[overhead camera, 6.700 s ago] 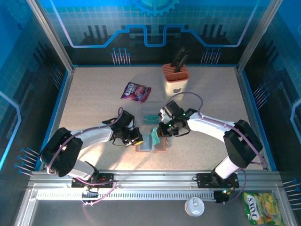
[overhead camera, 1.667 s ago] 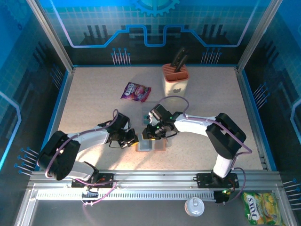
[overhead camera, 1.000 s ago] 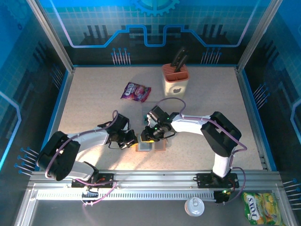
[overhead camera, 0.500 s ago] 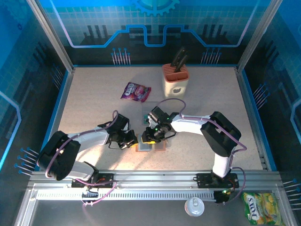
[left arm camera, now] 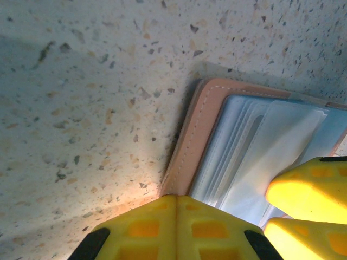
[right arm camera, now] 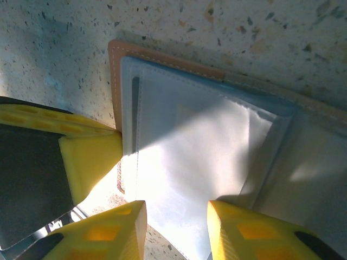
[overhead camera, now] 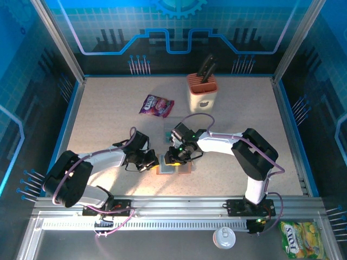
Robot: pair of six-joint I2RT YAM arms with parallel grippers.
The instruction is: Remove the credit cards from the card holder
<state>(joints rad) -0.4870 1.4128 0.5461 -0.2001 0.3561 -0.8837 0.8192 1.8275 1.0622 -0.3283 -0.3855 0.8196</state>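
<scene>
A: Left fingers (left arm camera: 135, 235)?
B: Pressed together, tips on the tan edge of the card holder (left arm camera: 238, 146).
A: Right fingers (right arm camera: 111, 235)?
B: Spread apart, tips down over its grey-blue inner sleeve.
A: And the card holder?
B: Lying open, flat on the speckled tabletop (left arm camera: 81, 108), between the two arms, toward the near side.

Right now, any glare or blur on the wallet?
Left wrist: wallet pockets hazy, warm glow beside the left gripper. Right wrist: bright patch washes out the wallet's inner face, right side shadowed. Top: small warm hotspot on the table beside the wallet.
</scene>
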